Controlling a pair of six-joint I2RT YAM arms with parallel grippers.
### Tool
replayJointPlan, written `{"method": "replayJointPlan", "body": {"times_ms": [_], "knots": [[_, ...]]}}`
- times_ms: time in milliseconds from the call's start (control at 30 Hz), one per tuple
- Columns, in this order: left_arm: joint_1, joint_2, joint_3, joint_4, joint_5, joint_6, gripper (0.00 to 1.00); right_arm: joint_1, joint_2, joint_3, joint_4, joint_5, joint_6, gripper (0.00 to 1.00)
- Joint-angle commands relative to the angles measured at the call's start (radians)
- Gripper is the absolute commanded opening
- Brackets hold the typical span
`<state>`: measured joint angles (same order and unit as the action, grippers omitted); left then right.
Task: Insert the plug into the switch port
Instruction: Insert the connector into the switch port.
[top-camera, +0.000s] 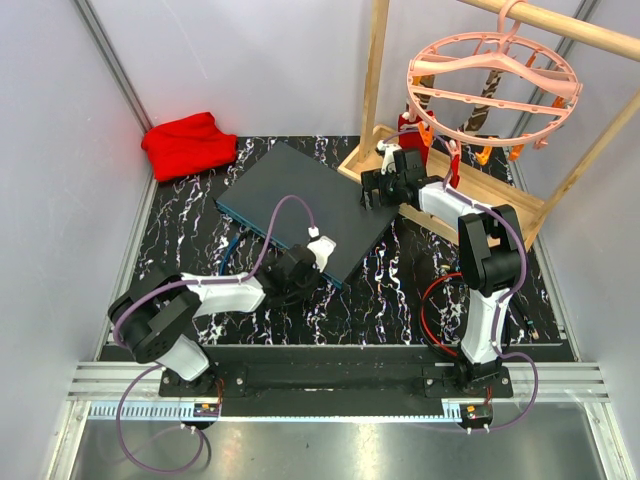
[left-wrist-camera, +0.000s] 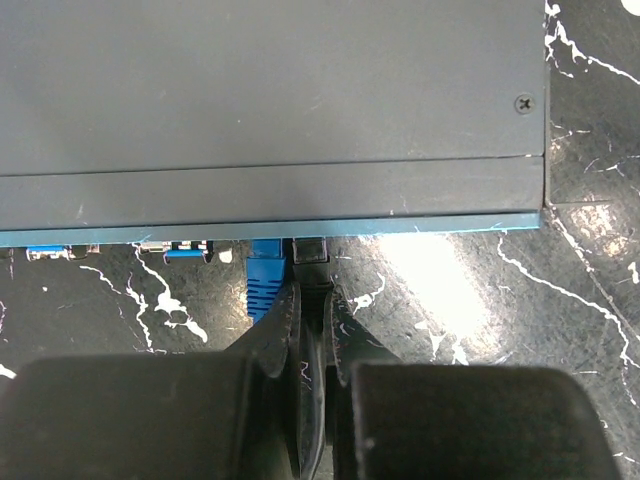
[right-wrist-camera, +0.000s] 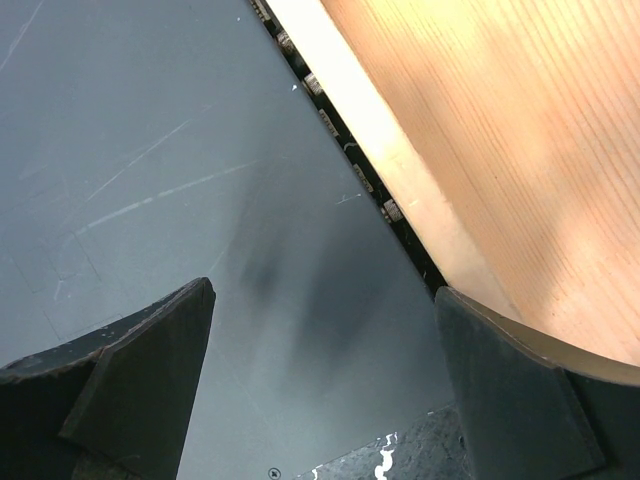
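The switch (top-camera: 300, 200) lies flat on the marbled black table, a dark grey box with a teal front edge (left-wrist-camera: 300, 229) lined with sockets. My left gripper (left-wrist-camera: 312, 300) is shut on a black plug (left-wrist-camera: 312, 262). The plug's tip sits right at a socket under that edge, next to a blue plug (left-wrist-camera: 265, 278). How deep the black plug sits I cannot tell. In the top view the left gripper (top-camera: 297, 266) covers the plug. My right gripper (top-camera: 373, 190) stands open over the switch's far right corner, one finger (right-wrist-camera: 150, 370) above the grey lid (right-wrist-camera: 200, 150), nothing between the fingers.
A wooden rack base (right-wrist-camera: 520, 130) touches the switch's far side, and its posts carry a pink hanger ring (top-camera: 490, 80). A red cloth (top-camera: 188, 143) lies at the back left. A blue cable (top-camera: 232, 250) runs from the front edge. Red and black cables (top-camera: 432, 310) loop by the right arm.
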<state>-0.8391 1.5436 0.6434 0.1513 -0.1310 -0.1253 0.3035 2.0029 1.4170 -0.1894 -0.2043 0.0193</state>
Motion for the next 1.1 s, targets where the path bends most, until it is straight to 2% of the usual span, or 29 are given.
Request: {"method": "replayJointPlan", "body": {"times_ms": [0,233,500,700,967,1067], "knots": [[0.058,0.009,0.047,0.656,-0.163,0.095,0.03,0.059,0.082,-0.046,-0.205,-0.152,0.044,1.0],[0.069,-0.014,0.044,0.607,-0.174,0.087,0.0,0.065,0.074,-0.055,-0.203,-0.149,0.034,1.0],[0.069,-0.028,0.062,0.513,-0.206,0.0,0.0,0.066,0.066,-0.059,-0.202,-0.15,0.037,1.0],[0.038,-0.026,0.062,0.415,-0.174,-0.031,0.16,0.065,0.057,-0.067,-0.197,-0.149,0.033,1.0],[0.015,-0.146,0.042,0.216,-0.217,-0.05,0.44,0.065,0.054,-0.073,-0.191,-0.149,0.03,1.0],[0.012,-0.183,0.05,0.125,-0.222,-0.068,0.5,0.065,0.053,-0.072,-0.19,-0.152,0.03,1.0]]}}
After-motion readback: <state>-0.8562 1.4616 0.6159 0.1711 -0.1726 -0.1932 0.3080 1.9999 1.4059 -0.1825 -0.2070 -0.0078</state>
